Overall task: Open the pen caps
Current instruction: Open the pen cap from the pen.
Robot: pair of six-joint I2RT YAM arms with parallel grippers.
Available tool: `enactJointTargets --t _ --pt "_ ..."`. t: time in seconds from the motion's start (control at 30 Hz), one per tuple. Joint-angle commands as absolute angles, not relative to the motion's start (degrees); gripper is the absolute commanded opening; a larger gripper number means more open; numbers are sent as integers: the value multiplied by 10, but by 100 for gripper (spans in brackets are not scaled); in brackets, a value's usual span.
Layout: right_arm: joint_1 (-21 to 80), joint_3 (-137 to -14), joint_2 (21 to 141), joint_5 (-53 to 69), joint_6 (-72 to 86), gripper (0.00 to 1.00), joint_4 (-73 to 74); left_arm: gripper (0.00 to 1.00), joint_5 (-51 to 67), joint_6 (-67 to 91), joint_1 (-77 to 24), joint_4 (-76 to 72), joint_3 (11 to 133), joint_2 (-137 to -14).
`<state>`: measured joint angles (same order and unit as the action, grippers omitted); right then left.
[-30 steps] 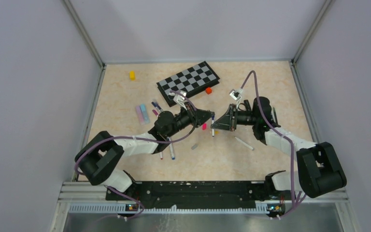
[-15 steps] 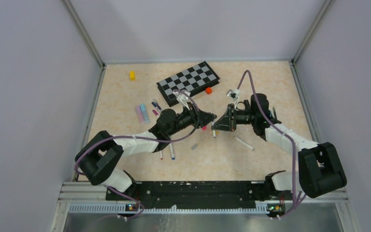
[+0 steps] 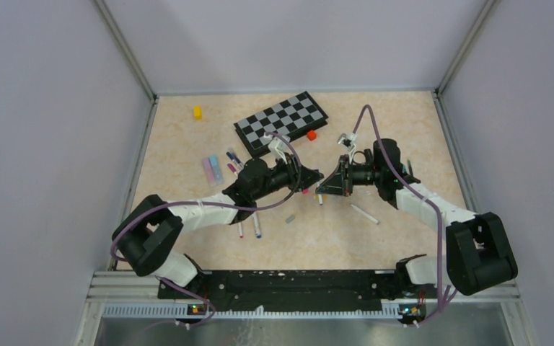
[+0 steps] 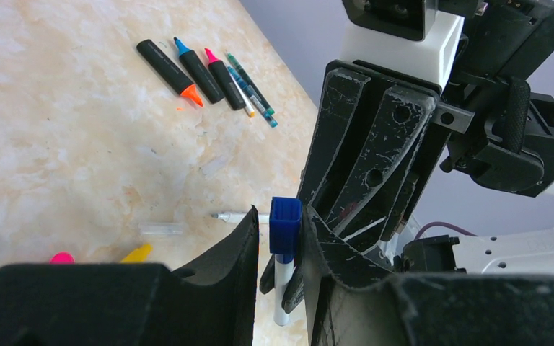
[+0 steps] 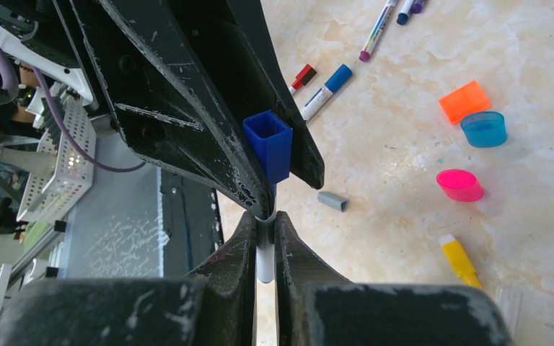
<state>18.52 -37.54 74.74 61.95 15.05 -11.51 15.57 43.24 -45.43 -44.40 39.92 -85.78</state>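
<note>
1. The two claws meet tip to tip above the middle of the counter, just in front of the chessboard.
2. The right claw is closed tight on the white barrel of a pen, which stands upright between its fingers.
3. A blue cap sits on the top end of that pen.
4. The left claw has one finger on each side of the blue cap. One finger touches it and a thin gap shows at the other, so it is unclear whether the cap is clamped.
5. Loose caps lie on the counter nearby: a pink cap, a light blue cap and a grey cap.
6. Three black highlighters lie side by side, uncapped, farther off.
</note>
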Motion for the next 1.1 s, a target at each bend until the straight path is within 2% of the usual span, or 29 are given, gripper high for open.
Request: enactJointTargets --t 0.0,0.1,0.33,0.47,0.5,0.67,0.73,0.83,0.9,0.97,1.0,1.07 --pt "190 -403 736 613 127 0 -113 30 158 417 -452 -436 426 -856" --pt "190 -402 737 612 125 0 -111 25 153 417 -452 -437 425 -854" --pt "190 -399 737 611 120 0 -111 23 151 416 -452 -437 430 -851" --pt "190 -397 738 610 120 0 -112 4 159 418 -452 -446 430 -855" --pt "190 -397 739 609 120 3 -112 0 161 420 -452 -451 430 -857" --pt "190 -395 742 614 142 28 -130 0 165 428 -453 -465 426 -862" --pt "190 -393 742 618 153 33 -140 0 165 429 -452 -467 426 -863" --pt "190 -389 744 620 166 35 -156 0 165 432 -452 -472 425 -864" --pt "191 -387 743 622 171 32 -161 0 165 434 -452 -478 424 -864" --pt "190 -384 744 628 171 13 -168 0 162 435 -452 -486 423 -864" --pt "190 -383 744 633 168 0 -171 0 159 435 -451 -491 423 -862" --pt "191 -385 743 646 139 0 -154 0 146 441 -443 -506 425 -857"
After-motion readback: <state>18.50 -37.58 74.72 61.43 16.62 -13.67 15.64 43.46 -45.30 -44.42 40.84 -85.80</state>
